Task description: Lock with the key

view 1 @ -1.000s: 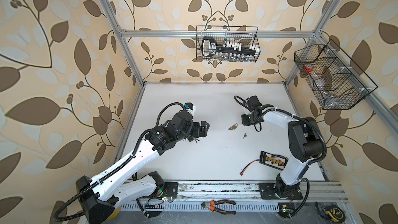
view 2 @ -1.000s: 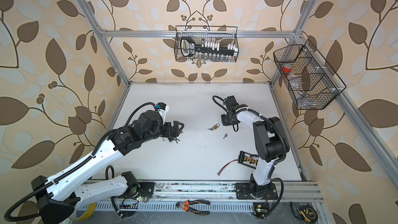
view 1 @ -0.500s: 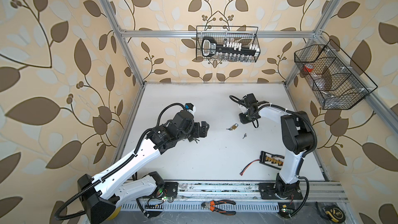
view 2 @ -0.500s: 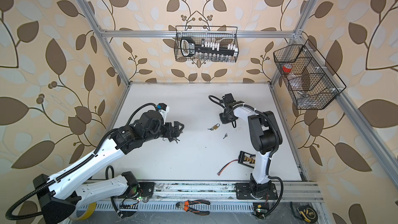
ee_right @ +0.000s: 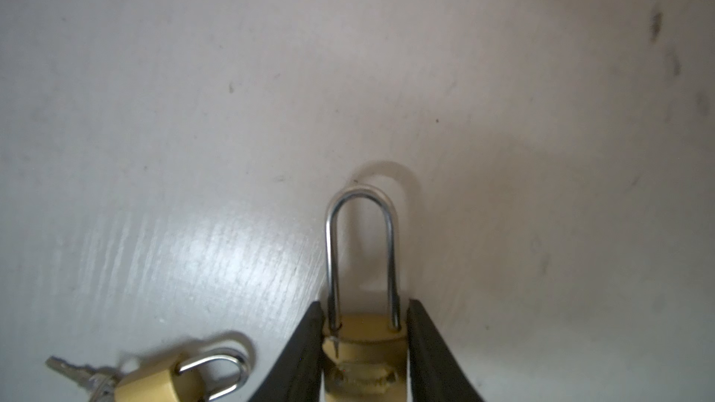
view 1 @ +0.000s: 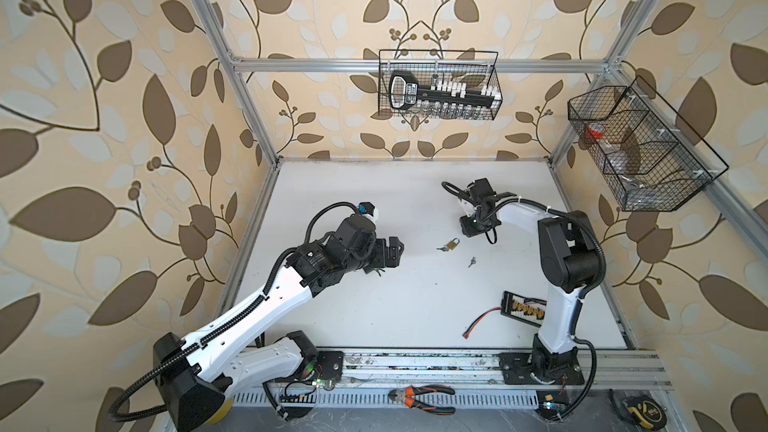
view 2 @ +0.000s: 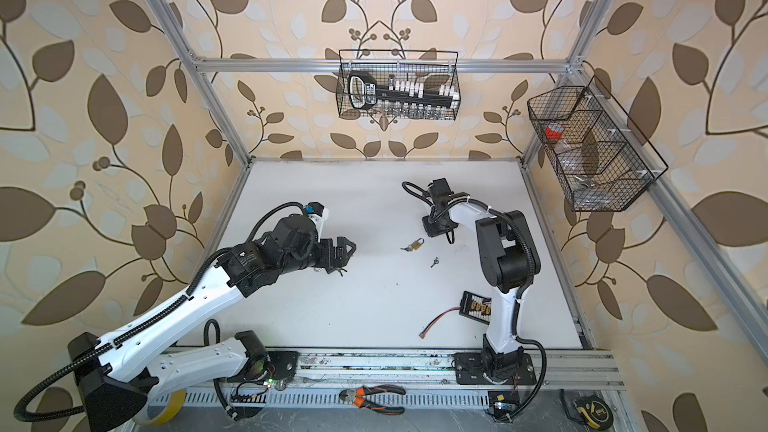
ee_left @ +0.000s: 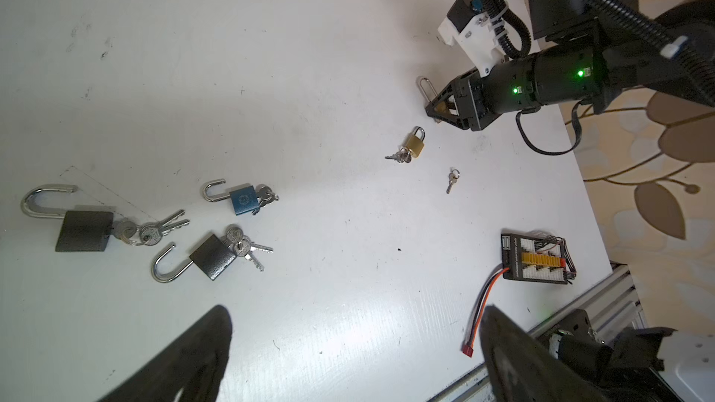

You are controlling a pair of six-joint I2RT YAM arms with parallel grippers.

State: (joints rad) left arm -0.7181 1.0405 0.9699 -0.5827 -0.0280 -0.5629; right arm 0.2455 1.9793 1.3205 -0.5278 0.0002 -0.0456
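Blue-bodied padlock (ee_left: 242,199), steel shackle open, lay below the left gripper (view 1: 397,252), its fingers wide apart. Rightward, fingers of the right gripper (ee_right: 363,305) flanked a long-shackled brass padlock (ee_right: 363,342) down at the white table (view 1: 374,201). Gripping or not was unclear; if loosened, it could tip.

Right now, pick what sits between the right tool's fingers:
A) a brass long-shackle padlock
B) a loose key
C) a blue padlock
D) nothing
A: in the right wrist view the body of the long-shackle padlock sits between the two fingers of the right tool, its shackle pointing away from them.
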